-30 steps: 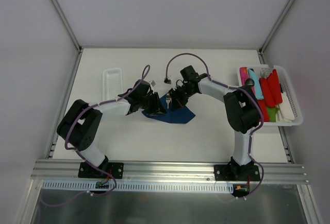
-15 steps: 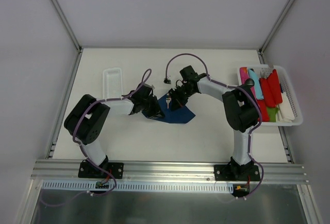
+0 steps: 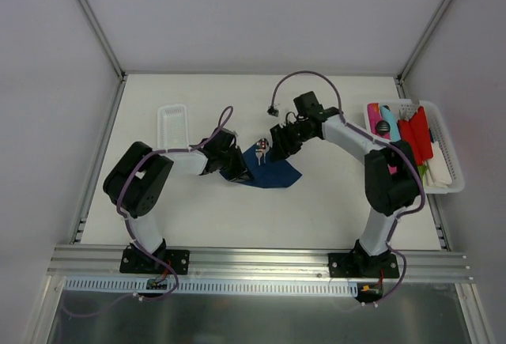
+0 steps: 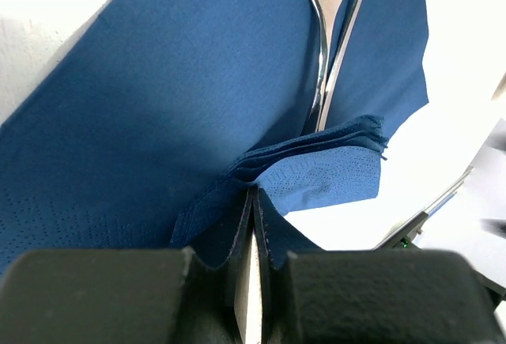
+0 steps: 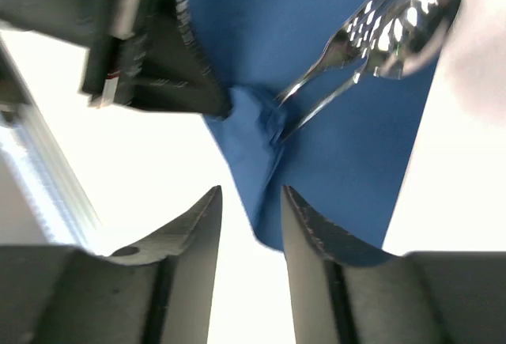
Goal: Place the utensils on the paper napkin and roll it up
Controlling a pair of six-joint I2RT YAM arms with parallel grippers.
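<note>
The dark blue paper napkin (image 3: 278, 175) lies on the table between my two grippers. The utensils (image 3: 262, 147), a shiny spoon (image 5: 415, 16) and a fork (image 5: 348, 39), lie side by side on it with the heads on its far part. Their handles (image 4: 320, 59) run under a folded-over corner. My left gripper (image 3: 239, 172) is shut on that folded napkin corner (image 4: 316, 170) at the napkin's left side. My right gripper (image 3: 273, 152) is open and empty, above the napkin's (image 5: 348, 146) far-right edge.
A long white plastic tray (image 3: 171, 122) lies at the back left. A white basket (image 3: 451, 162) at the right edge holds red, pink and turquoise plastic pieces (image 3: 413, 140). The left gripper's body (image 5: 158, 43) sits close in front of the right gripper.
My right gripper has risen higher above the napkin, uncovering the utensil heads. My left gripper stays shut on the napkin corner and has barely moved.
</note>
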